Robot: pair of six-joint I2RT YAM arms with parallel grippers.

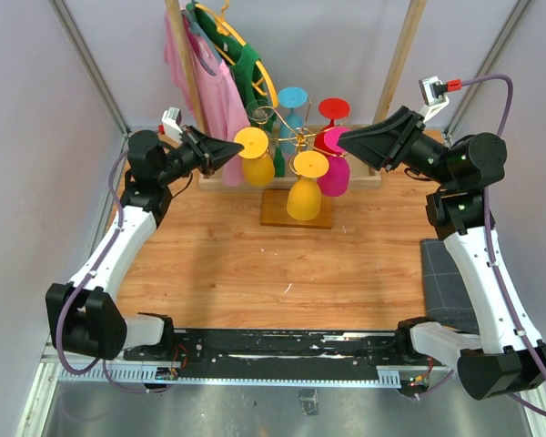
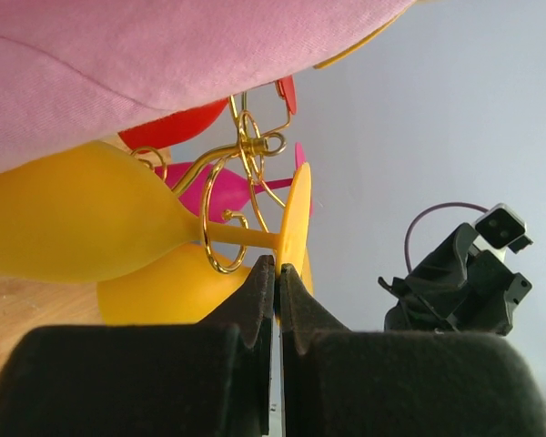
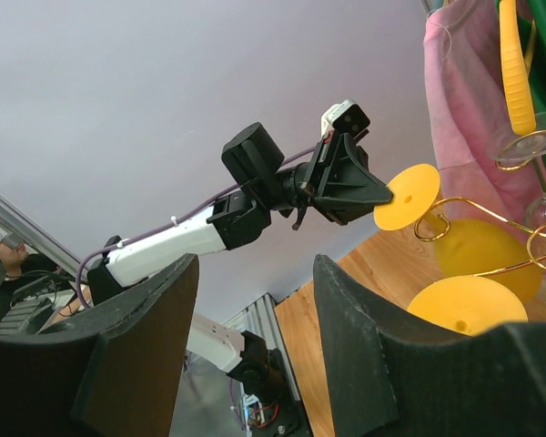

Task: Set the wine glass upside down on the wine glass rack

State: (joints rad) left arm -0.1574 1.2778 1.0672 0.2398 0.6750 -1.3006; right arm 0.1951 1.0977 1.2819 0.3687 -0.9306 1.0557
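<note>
Wooden table between pale walls, seen from above. At 12 o'clock stands the gold wine glass rack. From 7 o'clock the left arm rises and bends inward. Its left gripper is pinched tight on the round foot of a yellow wine glass, which hangs bowl-down on the rack's 9 o'clock side. From 5 o'clock the right arm mirrors it. The right gripper is partly open, holding nothing, close to a magenta glass.

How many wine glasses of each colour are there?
Yellow wine glasses: 2
Blue wine glass: 1
Red wine glass: 1
Pink wine glass: 1
Clear see-through wine glass: 1
Total: 6
</note>
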